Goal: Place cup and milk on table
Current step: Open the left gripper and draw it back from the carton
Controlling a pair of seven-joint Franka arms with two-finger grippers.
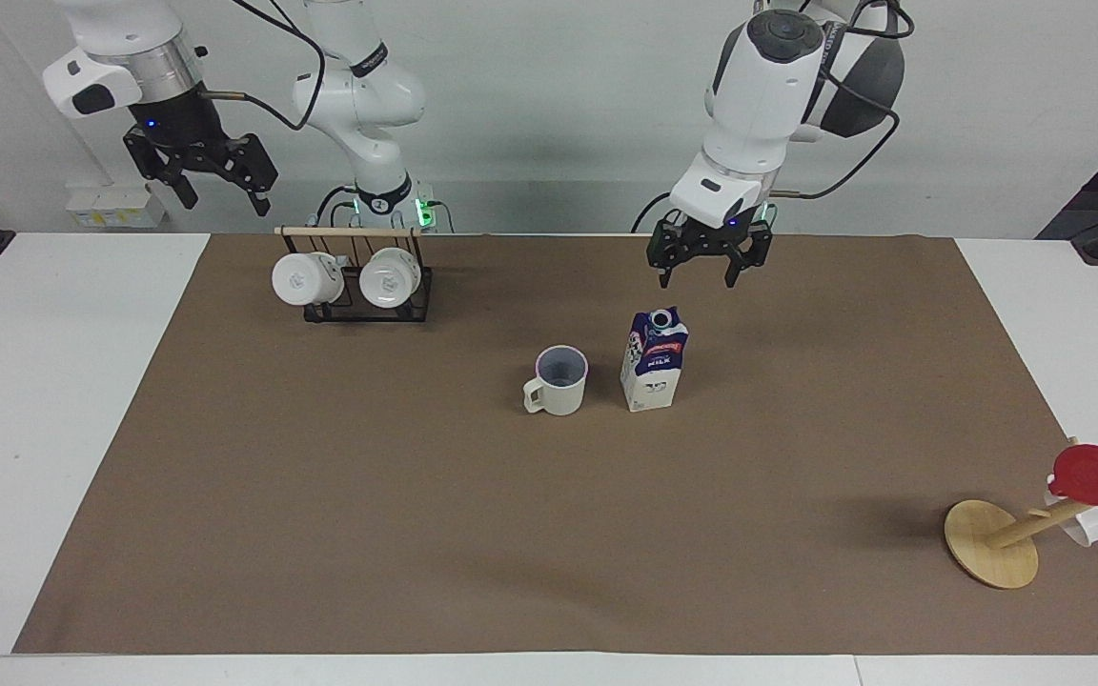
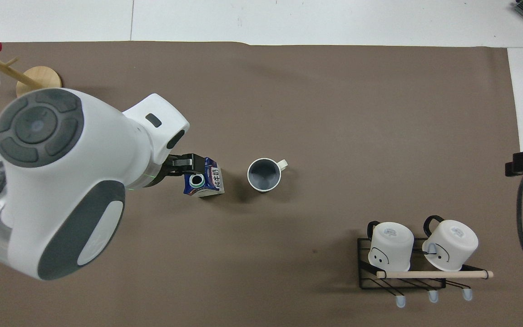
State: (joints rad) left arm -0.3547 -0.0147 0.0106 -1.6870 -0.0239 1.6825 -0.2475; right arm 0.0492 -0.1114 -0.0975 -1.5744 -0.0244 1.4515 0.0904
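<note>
The off-white cup [image 1: 559, 380] stands upright on the brown mat [image 1: 473, 534] in the middle of the table; it also shows in the overhead view [image 2: 264, 175]. The milk carton [image 1: 654, 360] stands upright beside it, toward the left arm's end, and shows in the overhead view [image 2: 204, 179]. My left gripper [image 1: 709, 270] is open and empty, raised in the air over the mat, apart from the carton's top. My right gripper [image 1: 206, 186] is open and empty, held high above the right arm's end of the table, near the rack.
A black wire rack [image 1: 358, 286] with a wooden bar holds two white mugs [image 2: 391, 245] nearer to the robots, toward the right arm's end. A wooden mug tree [image 1: 997, 545] with a red cup [image 1: 1097, 475] stands at the left arm's end.
</note>
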